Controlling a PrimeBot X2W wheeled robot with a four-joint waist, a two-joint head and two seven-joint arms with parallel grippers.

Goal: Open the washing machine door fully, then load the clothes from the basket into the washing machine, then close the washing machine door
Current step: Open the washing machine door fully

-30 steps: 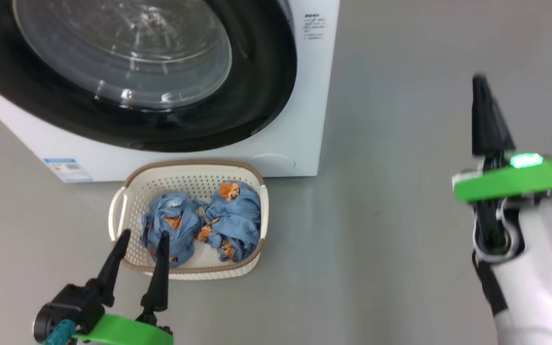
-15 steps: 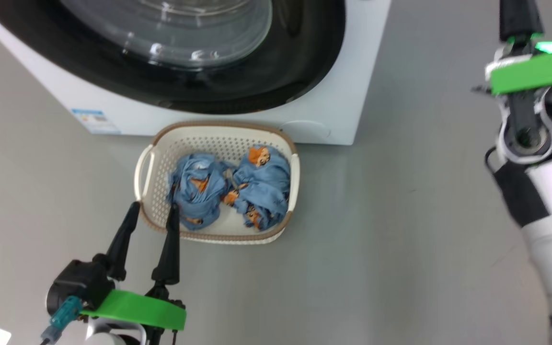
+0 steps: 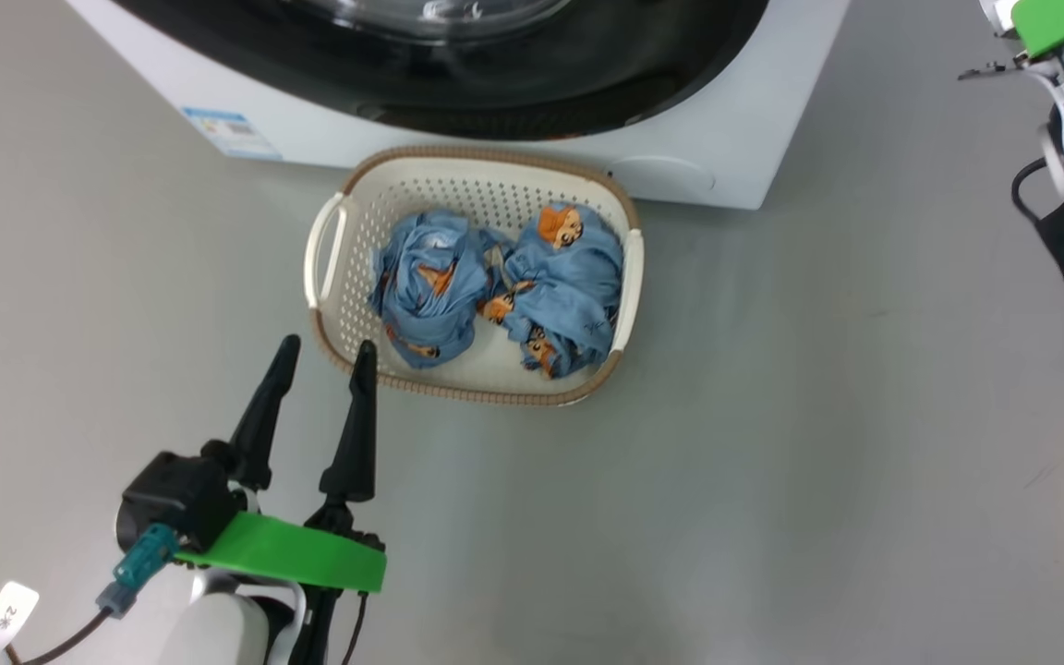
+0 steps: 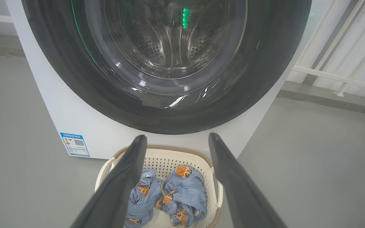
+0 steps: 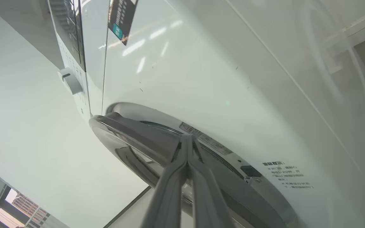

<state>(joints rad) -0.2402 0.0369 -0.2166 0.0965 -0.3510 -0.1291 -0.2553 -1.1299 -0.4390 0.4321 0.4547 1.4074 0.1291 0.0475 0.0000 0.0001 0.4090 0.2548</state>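
white plastic is forming the body of the washing machine (image 3: pixel 754 157), which is standing on the grey floor (image 3: pixel 772 462) at the top of the head view. its round door (image 4: pixel 74 79) with the glossy black rim is covering the opening, and the steel drum (image 4: pixel 150 47) is showing through the clear window in the left wrist view. a small blue label (image 3: pixel 230 132) is sitting low on the machine's front, toward the left.

the basket (image 3: pixel 486 392) is resting on the floor just in front of the machine, below the door. the clothes (image 3: pixel 569 277), two light-blue bundles with orange-brown animal faces, are lying side by side inside it, touching each other.

the left pincer (image 3: pixel 327 344) is hovering at the basket's near left corner with its two dark fingers spread wide and holding nothing. in the head view its right fingertip is overlapping the basket's brown rim, and whether it is touching it i cannot tell. a green bracket (image 3: pixel 283 554) is sitting across its wrist.

the right pincer (image 5: pixel 187 139) is raised beside the machine's right side, its fingers pressed fully together with nothing between them. in the right wrist view their tips are pointing at the shiny edge of the door, right by the seam between door and front panel. contact there is too hard to judge.
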